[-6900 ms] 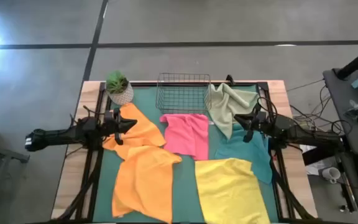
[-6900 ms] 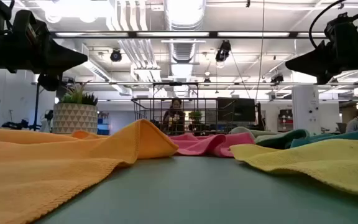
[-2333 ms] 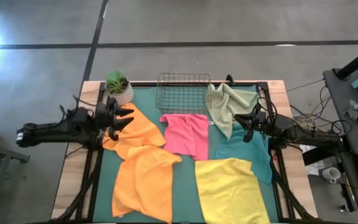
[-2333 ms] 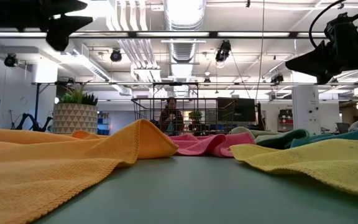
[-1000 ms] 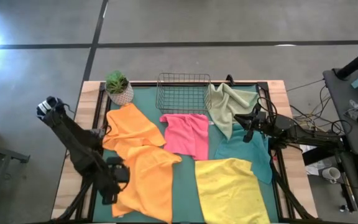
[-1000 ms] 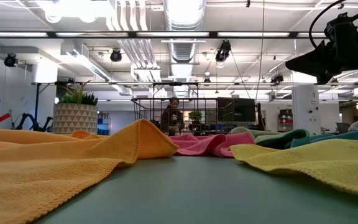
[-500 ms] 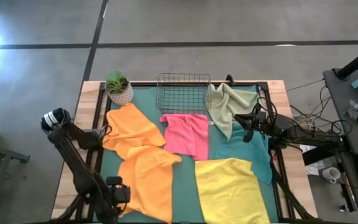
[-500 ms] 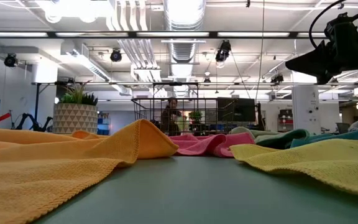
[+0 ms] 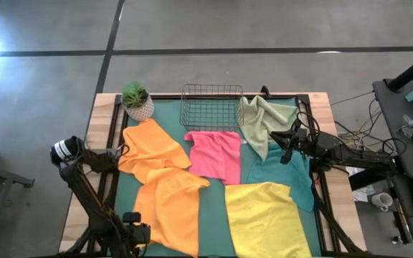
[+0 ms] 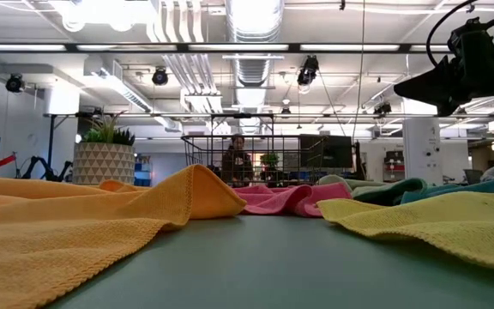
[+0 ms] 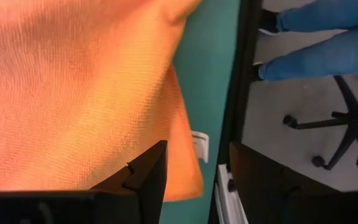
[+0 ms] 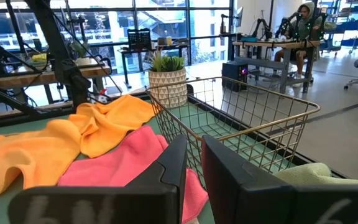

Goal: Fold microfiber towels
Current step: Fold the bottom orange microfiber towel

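Six microfiber towels lie spread and rumpled on the green mat (image 9: 214, 215). Two are orange: one far left (image 9: 149, 147) and one near left (image 9: 167, 208). The others are pink (image 9: 214, 154), sage (image 9: 264, 118), teal (image 9: 285, 175) and yellow (image 9: 264, 218). My left gripper (image 9: 136, 236) hangs open, pointing down, above the near orange towel's near-left corner (image 11: 191, 183), which carries a white tag. Both of its fingers (image 11: 146, 177) show in the left wrist view. My right gripper (image 9: 287, 143) waits shut and level above the teal towel at the right.
A wire basket (image 9: 212, 106) and a potted plant (image 9: 136, 100) stand at the far edge. The table's black frame (image 11: 235, 93) runs close beside my left gripper. Beyond it are a person's legs (image 11: 328, 43) and a chair base (image 11: 340, 130).
My left arm has swung toward the table's near edge and come down, ending over the near-left corner of the near orange towel. The towels lie as before.
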Robot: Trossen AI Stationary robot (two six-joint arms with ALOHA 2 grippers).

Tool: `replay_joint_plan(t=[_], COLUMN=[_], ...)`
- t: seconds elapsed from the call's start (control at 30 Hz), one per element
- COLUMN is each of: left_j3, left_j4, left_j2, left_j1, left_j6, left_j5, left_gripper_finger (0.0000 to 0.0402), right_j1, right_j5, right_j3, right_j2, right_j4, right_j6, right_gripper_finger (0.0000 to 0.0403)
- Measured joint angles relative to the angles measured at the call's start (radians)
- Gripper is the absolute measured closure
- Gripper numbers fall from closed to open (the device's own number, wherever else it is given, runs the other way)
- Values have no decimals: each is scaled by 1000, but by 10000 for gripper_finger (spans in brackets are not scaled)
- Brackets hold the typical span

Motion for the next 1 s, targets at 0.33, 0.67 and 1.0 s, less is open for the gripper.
replay_joint_plan(t=[0.33, 0.67, 1.0], left_j3=[0, -2, -10], left_j4=[39, 13, 0], left_j2=[51, 131, 147], left_j1=[-15, -26, -26], left_j6=[-3, -29, -165], left_j5=[3, 32, 29], left_gripper_finger=[244, 244, 269], right_j1=[0, 0, 0], right_j5=[0, 0, -1], right_j3=[0, 0, 0], right_j2=[0, 0, 0], right_j4=[0, 0, 0], right_j6=[0, 0, 48], right_gripper_finger=[360, 360, 360])
